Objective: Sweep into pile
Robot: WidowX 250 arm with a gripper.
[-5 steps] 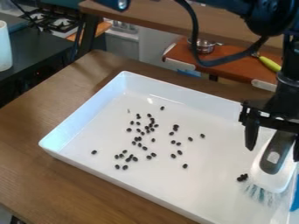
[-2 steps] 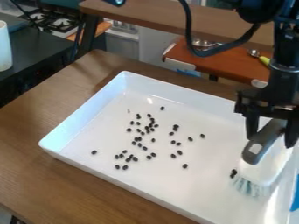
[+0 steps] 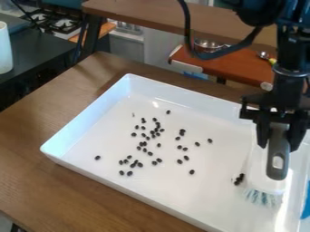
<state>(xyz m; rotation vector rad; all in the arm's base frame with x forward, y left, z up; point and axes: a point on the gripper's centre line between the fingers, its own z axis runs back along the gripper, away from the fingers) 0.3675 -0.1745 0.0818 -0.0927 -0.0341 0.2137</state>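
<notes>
1. Brush (image 3: 259, 179) stands bristles-down in the tray (image 3: 84, 118), below the gripper (image 3: 278, 147), which clasps its handle.
2. Its long axis runs roughly top to bottom of the view; a small bean clump (image 3: 238, 180) sits just left of the head.
3. The scattered beans (image 3: 180, 161) lie farther left, so gathering them likely calls for sideways strokes.

Cropped and covered
My gripper (image 3: 278, 148) hides part of the brush handle (image 3: 278, 157); the tray (image 3: 203, 197) runs off the bottom, a blue thing (image 3: 307, 203) off the right.
</notes>
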